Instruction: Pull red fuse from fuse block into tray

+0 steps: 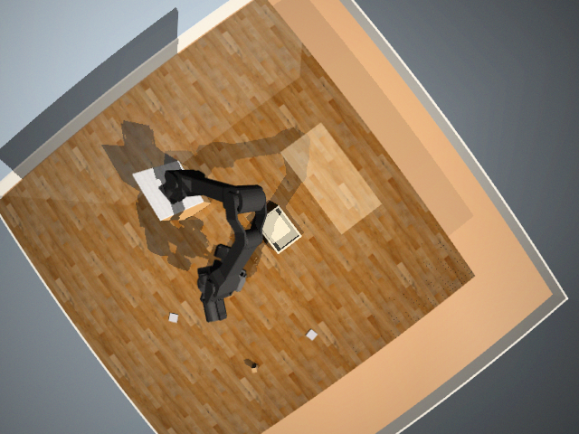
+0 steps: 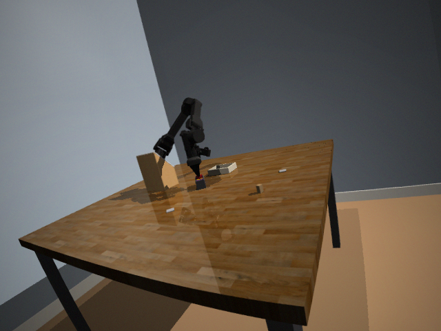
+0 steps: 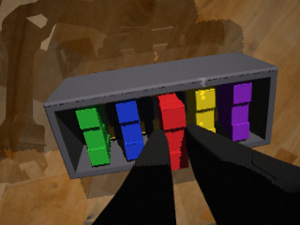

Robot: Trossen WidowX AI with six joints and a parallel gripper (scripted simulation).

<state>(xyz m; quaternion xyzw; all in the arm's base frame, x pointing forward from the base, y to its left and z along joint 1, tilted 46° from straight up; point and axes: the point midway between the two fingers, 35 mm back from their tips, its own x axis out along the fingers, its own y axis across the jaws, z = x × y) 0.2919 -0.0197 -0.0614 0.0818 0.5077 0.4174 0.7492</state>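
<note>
The gripper (image 3: 176, 132) (image 2: 198, 174) points down over the dark grey fuse block (image 3: 159, 79) (image 2: 200, 184) and is shut on the red fuse (image 3: 172, 114) (image 2: 200, 176). The red fuse stands upright and is raised above the other fuses; its top looks larger in the wrist view and its lower part overlaps the block's near wall. Whether its foot is clear of the block is hidden. The green fuse (image 3: 92, 137), blue fuse (image 3: 129, 131), yellow fuse (image 3: 205, 105) and purple fuse (image 3: 240, 113) stand in the block. The cream tray (image 1: 289, 244) (image 2: 215, 172) is separate from the block.
A tall wooden block with a white top (image 1: 153, 194) (image 2: 151, 171) stands beside the arm. Two small white tiles (image 1: 173, 317) (image 1: 311, 334) (image 2: 170, 209) (image 2: 282, 171) and a small wooden piece (image 1: 253, 369) (image 2: 259, 188) lie or stand farther off on the table.
</note>
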